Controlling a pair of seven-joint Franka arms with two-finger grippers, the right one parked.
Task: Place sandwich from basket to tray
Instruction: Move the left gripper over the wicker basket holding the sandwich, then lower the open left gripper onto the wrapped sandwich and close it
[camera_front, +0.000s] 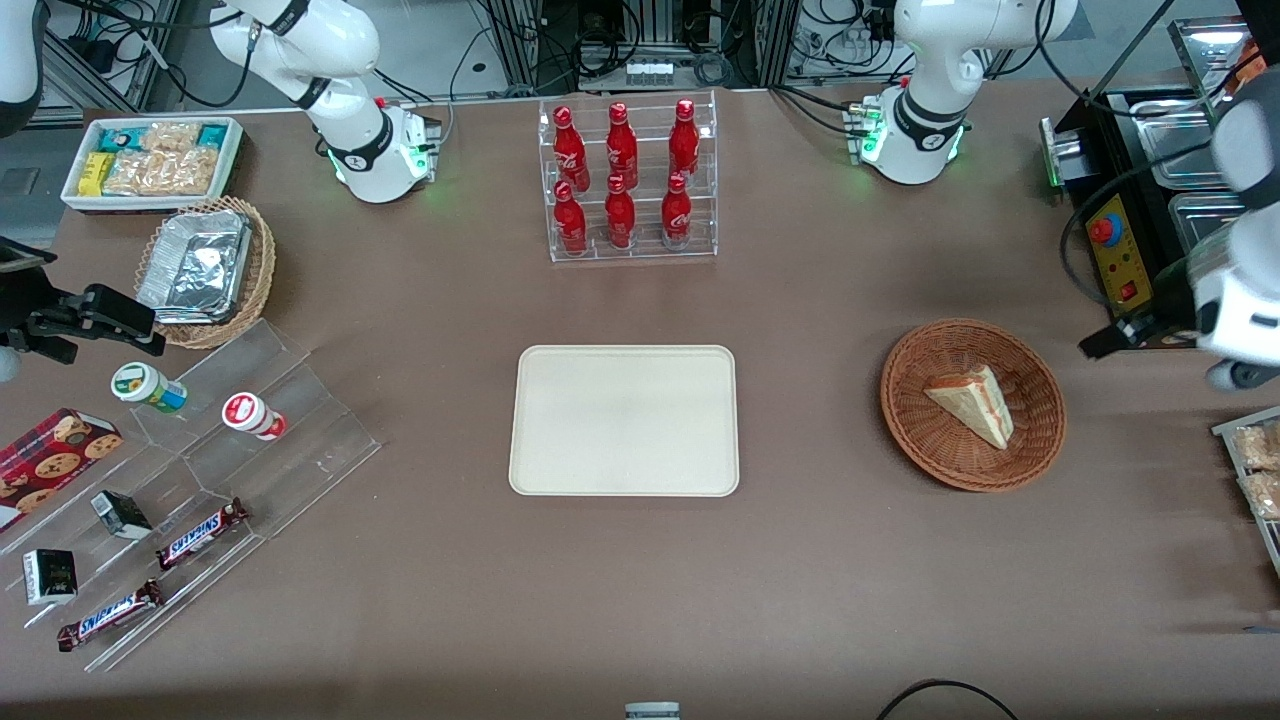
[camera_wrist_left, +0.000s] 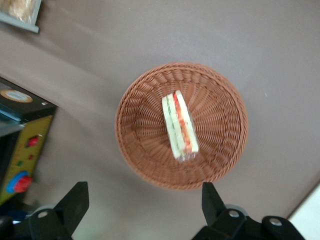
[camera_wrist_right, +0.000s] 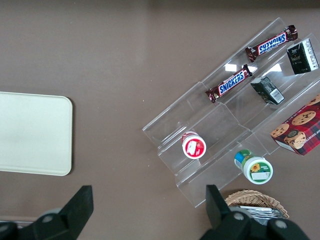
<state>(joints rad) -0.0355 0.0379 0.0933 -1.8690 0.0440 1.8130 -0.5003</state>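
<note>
The sandwich (camera_front: 972, 403) lies inside the basket (camera_front: 1035, 440), slightly toward the basket's 1 o'clock, its filling edge facing up in the left wrist view (camera_wrist_left: 180, 124). The basket (camera_wrist_left: 222, 155) stands on the brown table (camera_front: 800, 560), toward the working arm's end. The tray (camera_front: 624, 420) lies flat at table centre, at the basket's 9 o'clock in the front view, well apart from it. The gripper (camera_wrist_left: 145, 200) hangs high above the basket, released: both fingers (camera_wrist_left: 76, 197) spread wide, grasping nothing. At the tray's 12 o'clock stands a clear rack of red bottles (camera_front: 628, 178).
</note>
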